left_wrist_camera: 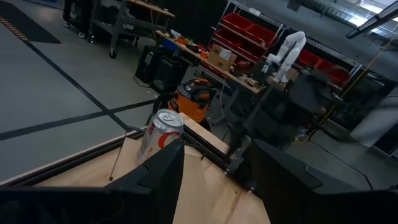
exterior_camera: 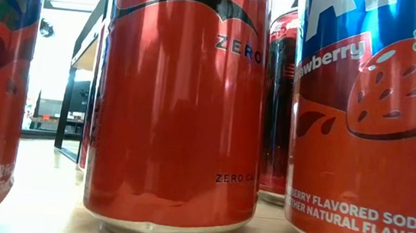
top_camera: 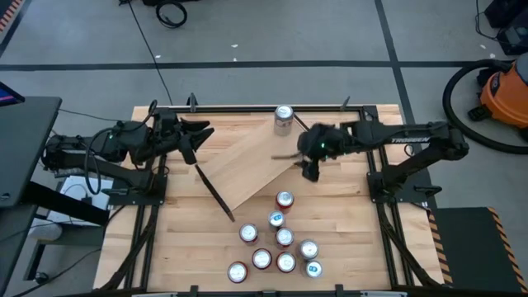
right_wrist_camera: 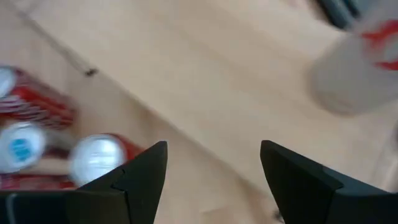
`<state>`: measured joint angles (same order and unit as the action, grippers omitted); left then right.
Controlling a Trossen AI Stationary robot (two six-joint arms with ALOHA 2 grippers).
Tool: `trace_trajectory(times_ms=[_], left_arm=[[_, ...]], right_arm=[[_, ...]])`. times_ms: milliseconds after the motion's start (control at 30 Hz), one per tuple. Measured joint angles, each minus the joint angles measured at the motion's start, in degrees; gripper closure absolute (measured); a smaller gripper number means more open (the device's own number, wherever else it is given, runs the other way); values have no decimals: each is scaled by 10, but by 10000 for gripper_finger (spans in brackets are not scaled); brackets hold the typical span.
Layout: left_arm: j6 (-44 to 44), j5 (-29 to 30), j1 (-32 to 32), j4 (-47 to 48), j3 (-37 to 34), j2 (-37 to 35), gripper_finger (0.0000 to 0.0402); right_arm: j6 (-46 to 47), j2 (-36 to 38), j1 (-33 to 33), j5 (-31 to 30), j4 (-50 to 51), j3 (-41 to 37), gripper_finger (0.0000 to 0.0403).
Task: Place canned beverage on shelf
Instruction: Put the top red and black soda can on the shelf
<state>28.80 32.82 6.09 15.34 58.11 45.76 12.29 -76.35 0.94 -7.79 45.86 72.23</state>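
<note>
High view shows the shelf lying slantwise across the table, one white can standing at its twelve o'clock end, likely the first delivery. Nine more cans cluster at six o'clock, seemingly stock awaiting their turn. Hovering over the shelf's three o'clock edge, the right gripper holds nothing, its fingers spread, probably heading for the cluster. At nine o'clock, the left gripper waits, fingers apart and empty.

Probably workshop (red parts bins)
</note>
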Motion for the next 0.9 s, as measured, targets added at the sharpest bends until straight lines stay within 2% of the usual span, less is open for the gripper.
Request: trace_trajectory(times_ms=[200, 433, 633, 900], left_arm=[[0, 0, -12, 6, 0, 0, 207], [0, 0, -14, 20, 0, 0, 208], [0, -19, -14, 37, 0, 0, 208], [0, -81, -14, 58, 0, 0, 207]], right_arm=[[32, -16, -74, 1, -27, 0, 135], [39, -48, -121, 25, -48, 0, 132], [62, -104, -146, 57, -90, 0, 97], [67, -146, -162, -22, -103, 0, 46]])
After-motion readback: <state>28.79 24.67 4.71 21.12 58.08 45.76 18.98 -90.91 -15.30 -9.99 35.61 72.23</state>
